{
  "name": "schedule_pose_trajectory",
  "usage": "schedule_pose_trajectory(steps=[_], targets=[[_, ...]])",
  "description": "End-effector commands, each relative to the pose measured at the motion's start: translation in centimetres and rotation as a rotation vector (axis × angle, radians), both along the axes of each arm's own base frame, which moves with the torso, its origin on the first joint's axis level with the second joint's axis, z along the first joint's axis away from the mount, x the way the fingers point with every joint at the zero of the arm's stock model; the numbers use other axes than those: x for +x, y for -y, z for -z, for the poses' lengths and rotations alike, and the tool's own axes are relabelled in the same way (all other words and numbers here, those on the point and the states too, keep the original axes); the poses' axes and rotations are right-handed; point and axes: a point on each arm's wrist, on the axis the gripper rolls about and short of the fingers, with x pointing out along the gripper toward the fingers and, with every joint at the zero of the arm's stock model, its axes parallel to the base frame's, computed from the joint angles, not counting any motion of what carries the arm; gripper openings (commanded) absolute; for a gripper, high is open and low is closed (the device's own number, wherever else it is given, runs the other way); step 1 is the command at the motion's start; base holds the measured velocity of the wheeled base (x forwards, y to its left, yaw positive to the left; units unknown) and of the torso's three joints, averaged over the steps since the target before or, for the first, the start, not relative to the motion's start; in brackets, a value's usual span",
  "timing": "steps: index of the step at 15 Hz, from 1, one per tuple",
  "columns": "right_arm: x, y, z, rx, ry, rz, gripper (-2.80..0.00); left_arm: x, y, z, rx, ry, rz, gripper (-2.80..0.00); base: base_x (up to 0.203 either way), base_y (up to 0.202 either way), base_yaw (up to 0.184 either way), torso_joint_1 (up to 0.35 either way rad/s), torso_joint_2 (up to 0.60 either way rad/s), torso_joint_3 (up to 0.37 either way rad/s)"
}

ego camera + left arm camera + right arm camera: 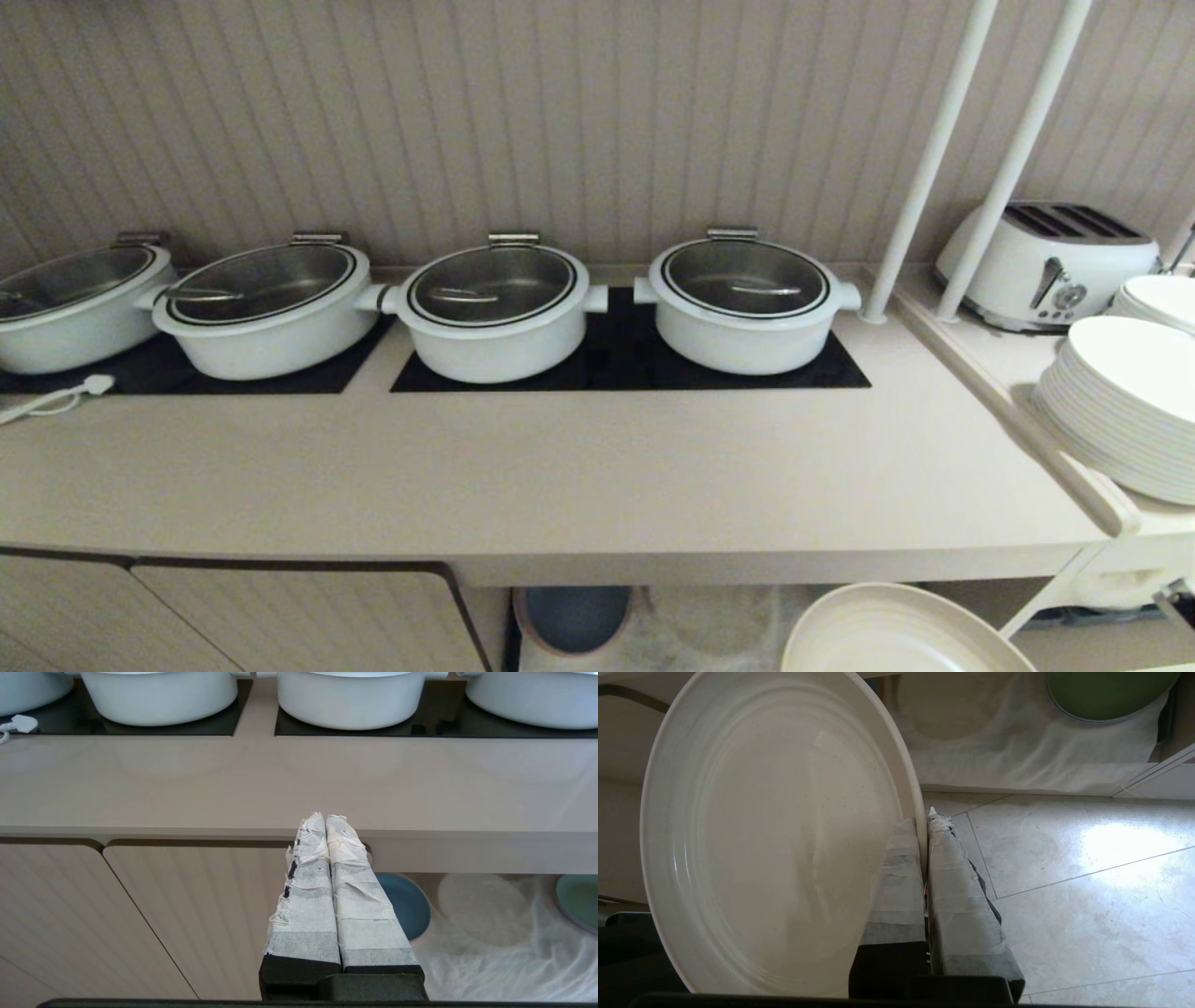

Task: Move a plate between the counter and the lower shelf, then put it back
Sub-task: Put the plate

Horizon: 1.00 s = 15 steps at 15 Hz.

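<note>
The cream plate (887,637) hangs in the air below the counter's (597,467) front edge, in front of the lower shelf (709,625). In the right wrist view my right gripper (923,820) is shut on the rim of the plate (775,835), which is clear of the shelf's white cloth (1017,756) and above the tiled floor. That gripper itself is out of the head view. My left gripper (325,817) is shut and empty, parked level in front of the counter (299,779) edge.
On the shelf lie a blue plate (574,616) at the left and a green plate (1106,693) at the right. Several white pots (499,308) stand on the hobs. A toaster (1050,261), a stack of white plates (1120,401) and two white poles (924,168) fill the right side.
</note>
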Motion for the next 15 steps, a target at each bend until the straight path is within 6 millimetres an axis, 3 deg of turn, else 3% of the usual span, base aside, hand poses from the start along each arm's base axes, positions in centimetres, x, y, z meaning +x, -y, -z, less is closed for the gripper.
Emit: schedule_pose_trajectory(steps=[1, 15], targets=[[-0.04, -0.10, -0.04, 0.002, 0.004, -0.012, -2.80, 0.00, 0.00, 0.00, 0.000, 0.000, -0.001, -2.80, 0.000, 0.000, 0.000, 0.000, 0.00, 0.000], [0.08, -0.09, -0.15, 0.002, 0.020, -0.011, -2.80, 0.00, 0.00, 0.00, -0.002, 0.000, -0.001, -2.80, 0.000, 0.000, 0.000, 0.000, 0.00, 0.000]])
